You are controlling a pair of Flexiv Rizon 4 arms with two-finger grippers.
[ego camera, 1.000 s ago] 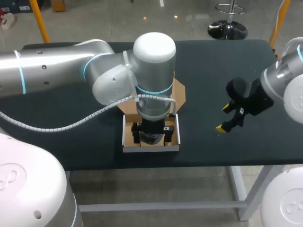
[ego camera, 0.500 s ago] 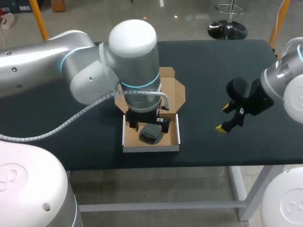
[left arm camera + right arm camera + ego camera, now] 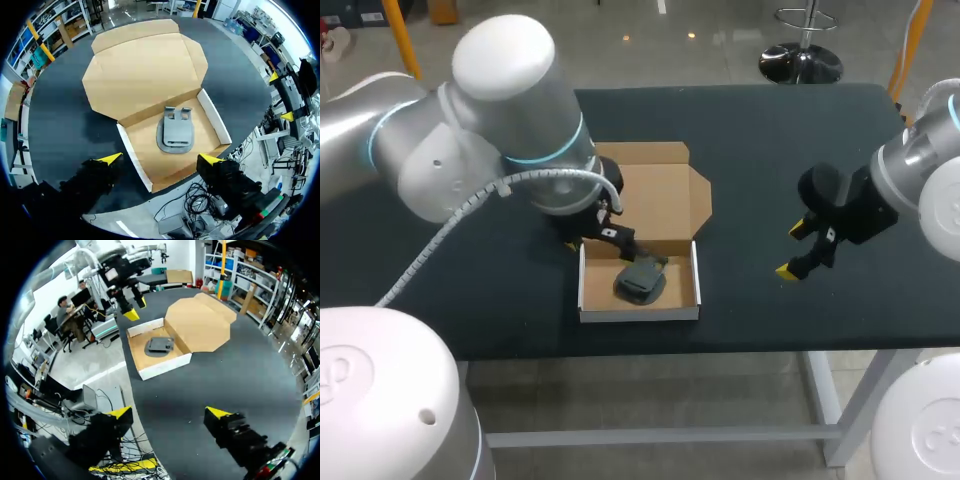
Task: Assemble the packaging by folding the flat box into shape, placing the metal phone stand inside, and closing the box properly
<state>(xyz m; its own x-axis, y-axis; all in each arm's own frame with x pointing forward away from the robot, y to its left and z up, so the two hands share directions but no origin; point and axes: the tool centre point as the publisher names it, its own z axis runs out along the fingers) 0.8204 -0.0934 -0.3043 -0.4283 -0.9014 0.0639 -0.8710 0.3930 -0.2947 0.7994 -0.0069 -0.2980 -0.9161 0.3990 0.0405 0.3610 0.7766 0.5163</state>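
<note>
A dark counter [image 3: 760, 150] carries 1 open cardboard box [image 3: 638, 313]. The bulky silver left arm [image 3: 470, 140] comes in from the left and bends over the counter's middle. The right arm [image 3: 930, 170] hangs above the right end. The box sits near the front edge, its white-walled tray upright and its brown lid lying flat behind it. The left hand [image 3: 161, 159] hovers over the tray's back left corner, its 2 fingers apart and gripping nothing. The right hand [image 3: 169, 412] hangs well apart from the box, fingers also spread and gripping nothing. A grey metal stand [image 3: 175, 132] lies flat inside the tray, near its middle.
</note>
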